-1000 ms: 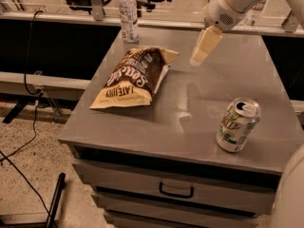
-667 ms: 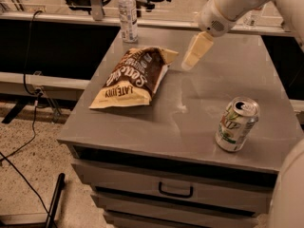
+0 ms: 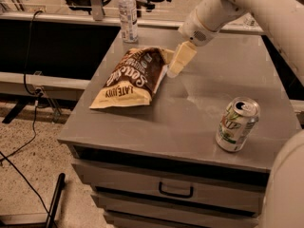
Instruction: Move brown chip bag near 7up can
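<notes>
The brown chip bag lies flat on the left part of the grey cabinet top, dark brown middle with white lettering and tan ends. The 7up can stands upright near the front right edge. My gripper hangs from the white arm at the bag's upper right corner, just above the surface, close to the bag's edge. It holds nothing that I can see.
A clear plastic water bottle stands at the back left corner of the top. The cabinet has drawers with a handle at the front. Cables lie on the floor at left. Part of my white arm fills the right edge.
My gripper has moved left and down, from the back middle of the top to the bag's upper right corner. The bag and can have not moved.
</notes>
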{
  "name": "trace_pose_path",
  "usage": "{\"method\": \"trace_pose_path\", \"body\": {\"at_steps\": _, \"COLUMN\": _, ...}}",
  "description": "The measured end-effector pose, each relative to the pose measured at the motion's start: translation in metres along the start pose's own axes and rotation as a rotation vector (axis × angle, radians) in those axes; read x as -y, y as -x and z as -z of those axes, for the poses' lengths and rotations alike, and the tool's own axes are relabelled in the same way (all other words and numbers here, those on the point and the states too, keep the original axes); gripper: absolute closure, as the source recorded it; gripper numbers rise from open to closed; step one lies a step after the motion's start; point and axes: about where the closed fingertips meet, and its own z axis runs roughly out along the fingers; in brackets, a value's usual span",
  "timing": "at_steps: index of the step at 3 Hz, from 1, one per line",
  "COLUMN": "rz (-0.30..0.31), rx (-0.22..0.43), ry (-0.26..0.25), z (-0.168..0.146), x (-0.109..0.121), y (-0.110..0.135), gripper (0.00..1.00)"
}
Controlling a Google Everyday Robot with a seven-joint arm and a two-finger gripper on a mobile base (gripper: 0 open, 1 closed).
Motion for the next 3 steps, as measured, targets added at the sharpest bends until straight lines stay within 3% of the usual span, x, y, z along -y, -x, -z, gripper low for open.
{"method": "trace_pose_path", "body": {"at_steps": 1, "rz": 0.007, "rx": 0.0, "ry": 0.021, "z": -0.02, "x": 0.0, "y": 0.004, "gripper": 0.0}}
{"method": "trace_pose_path", "body": {"at_steps": 2, "rz": 0.009, "rx": 0.025, "ry": 0.041, "z": -0.035, "x": 0.002, "y": 0.008, "gripper": 0.13}}
{"method": "trace_pose_path", "body": {"at_steps": 3, "rz": -0.012, "rx": 0.044, "ry": 0.093, "z": -0.047, "x": 0.002, "y": 0.008, "gripper": 0.37}}
